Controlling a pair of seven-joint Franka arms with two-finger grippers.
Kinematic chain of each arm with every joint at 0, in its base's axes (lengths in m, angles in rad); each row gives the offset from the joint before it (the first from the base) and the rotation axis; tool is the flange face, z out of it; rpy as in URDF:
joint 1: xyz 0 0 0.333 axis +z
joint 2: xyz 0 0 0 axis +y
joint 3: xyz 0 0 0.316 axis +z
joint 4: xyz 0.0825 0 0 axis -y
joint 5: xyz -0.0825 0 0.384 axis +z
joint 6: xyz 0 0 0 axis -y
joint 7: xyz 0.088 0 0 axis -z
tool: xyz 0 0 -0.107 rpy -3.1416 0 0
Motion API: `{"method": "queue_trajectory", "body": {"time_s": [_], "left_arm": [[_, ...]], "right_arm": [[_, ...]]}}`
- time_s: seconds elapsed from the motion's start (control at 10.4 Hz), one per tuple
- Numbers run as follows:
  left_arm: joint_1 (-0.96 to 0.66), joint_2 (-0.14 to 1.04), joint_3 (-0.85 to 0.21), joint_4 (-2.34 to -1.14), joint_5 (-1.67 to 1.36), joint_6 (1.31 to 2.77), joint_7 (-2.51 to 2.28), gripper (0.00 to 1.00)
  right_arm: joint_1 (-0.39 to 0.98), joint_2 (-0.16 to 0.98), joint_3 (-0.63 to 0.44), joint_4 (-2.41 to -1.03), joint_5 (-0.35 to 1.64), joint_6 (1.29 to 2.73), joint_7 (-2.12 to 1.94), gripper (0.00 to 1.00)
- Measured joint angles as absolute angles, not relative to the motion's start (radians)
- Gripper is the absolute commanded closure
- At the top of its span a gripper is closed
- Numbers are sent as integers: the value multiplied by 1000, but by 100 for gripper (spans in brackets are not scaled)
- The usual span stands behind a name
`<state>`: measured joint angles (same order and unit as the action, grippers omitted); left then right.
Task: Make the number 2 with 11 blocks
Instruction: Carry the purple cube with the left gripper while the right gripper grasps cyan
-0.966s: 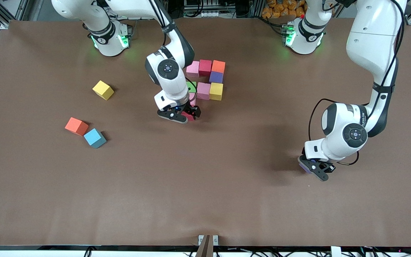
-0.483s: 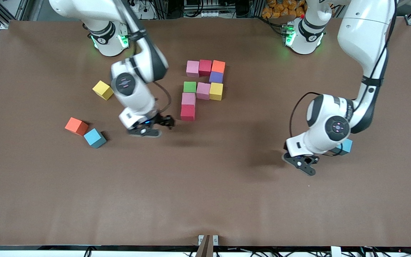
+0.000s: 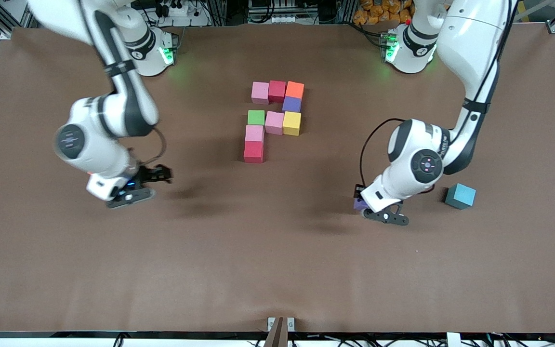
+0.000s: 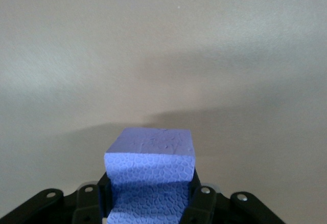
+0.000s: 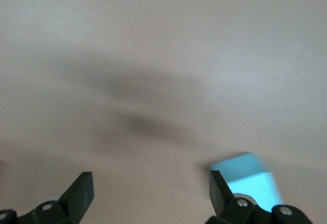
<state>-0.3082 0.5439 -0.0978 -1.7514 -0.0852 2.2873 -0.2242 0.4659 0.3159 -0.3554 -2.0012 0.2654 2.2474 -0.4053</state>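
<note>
The number 2 [image 3: 274, 120] lacks the last two blocks of its bottom row. The left gripper [image 3: 365, 205] clamps a purple block [image 4: 150, 170]: set it flush beside the red block [image 3: 253, 152]. The right gripper [image 3: 154, 176] hangs open-fingered over bare table.

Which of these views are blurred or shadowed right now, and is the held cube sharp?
Right wrist view: smeared by motion blur, a dark streaky shadow on the table, the teal-blue block soft-edged beside the open right hand. Left wrist view: sharp, the purple block showing its foam texture in the shut left hand, soft shadow around it. Front view: evenly lit, soft arm shadows on the table.
</note>
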Motion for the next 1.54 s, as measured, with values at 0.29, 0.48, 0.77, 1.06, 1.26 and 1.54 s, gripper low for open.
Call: {"method": "queue_trajectory", "body": {"time_s": [0.29, 0.48, 0.77, 1.06, 1.26, 1.54], "left_arm": [[-372, 544, -134, -1752, -89, 2284, -629, 100], [-430, 541, -145, -1750, -89, 2284, -924, 100], [-456, 538, -180, -1750, -89, 2285, -1334, 96], [-481, 542, -200, -1757, -87, 2296, -1661, 97], [-503, 547, -209, -1758, -85, 2300, -1804, 97], [-529, 568, -241, -1763, -85, 2337, -1960, 98]], "right_arm": [[383, 325, -354, -2017, 265, 2247, -670, 0], [373, 336, -354, -2033, 265, 2276, -784, 0], [346, 378, -353, -2065, 277, 2354, -890, 0], [339, 421, -353, -2092, 434, 2365, -980, 0], [339, 442, -352, -2112, 479, 2378, -997, 0], [338, 445, -351, -2132, 486, 2458, -1049, 0]]}}
